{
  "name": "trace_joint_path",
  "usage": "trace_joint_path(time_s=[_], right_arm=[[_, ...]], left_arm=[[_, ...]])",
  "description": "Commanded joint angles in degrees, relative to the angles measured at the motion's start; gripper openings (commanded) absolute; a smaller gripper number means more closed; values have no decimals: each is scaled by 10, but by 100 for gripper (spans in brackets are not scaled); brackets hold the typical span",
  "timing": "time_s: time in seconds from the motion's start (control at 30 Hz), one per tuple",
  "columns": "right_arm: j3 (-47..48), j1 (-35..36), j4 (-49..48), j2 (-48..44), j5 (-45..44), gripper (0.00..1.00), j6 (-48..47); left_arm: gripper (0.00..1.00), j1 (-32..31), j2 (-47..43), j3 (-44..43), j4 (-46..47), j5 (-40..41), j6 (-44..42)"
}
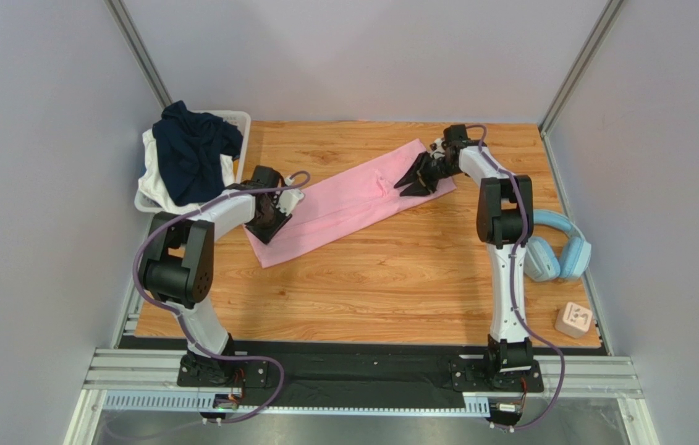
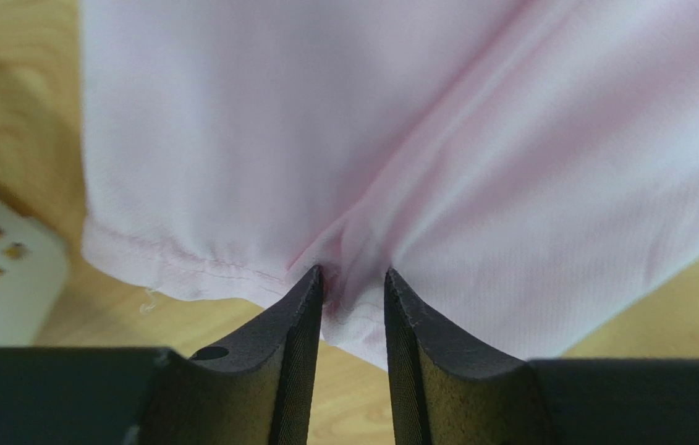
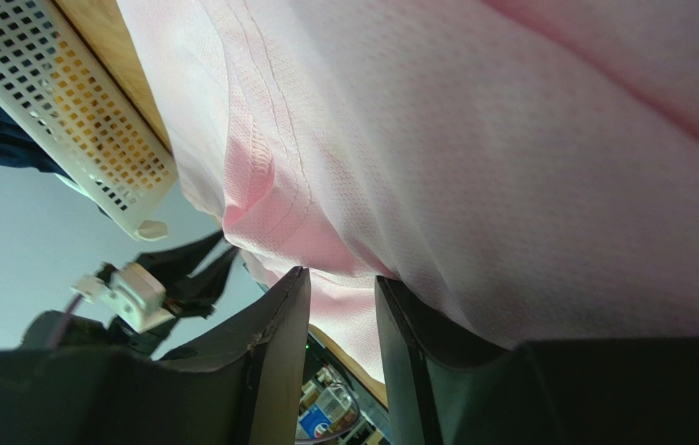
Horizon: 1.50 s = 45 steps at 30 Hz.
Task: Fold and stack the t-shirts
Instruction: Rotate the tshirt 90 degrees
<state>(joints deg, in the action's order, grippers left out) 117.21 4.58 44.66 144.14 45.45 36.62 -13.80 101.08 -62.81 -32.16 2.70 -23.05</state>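
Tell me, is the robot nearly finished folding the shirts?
Not yet. The pink t-shirt already lies folded into a long strip on the table. The left gripper and right gripper are each part open over one end of it. The navy t-shirt is heaped in the basket, unfolded, so nothing is stacked.
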Motion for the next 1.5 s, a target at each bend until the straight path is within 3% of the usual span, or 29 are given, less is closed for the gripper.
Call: trace_joint_path(time_s=[0.0,0.3,0.7,0.93,1.13,1.27,1.47], right_arm=[[39,-11,-20,35,-13,40,28],[50,-20,-73,55,21,42,80],[185,-59,-104,127,44,50,153],[186,-61,-215,135,103,53,231],[180,-56,-148,98,89,54,161],[136,-48,-139,47,78,54,134],[170,-19,-57,-24,36,55,66]], left_arm=[[38,-53,-19,-1,-113,-43,17],[37,-219,15,41,-145,-46,43],[35,-343,40,17,-207,-130,45],[33,-393,83,17,-200,-187,59],[33,-405,53,-78,-264,-274,43],[33,-404,13,-210,-312,-297,40],[34,-321,-62,-346,-349,-309,44]])
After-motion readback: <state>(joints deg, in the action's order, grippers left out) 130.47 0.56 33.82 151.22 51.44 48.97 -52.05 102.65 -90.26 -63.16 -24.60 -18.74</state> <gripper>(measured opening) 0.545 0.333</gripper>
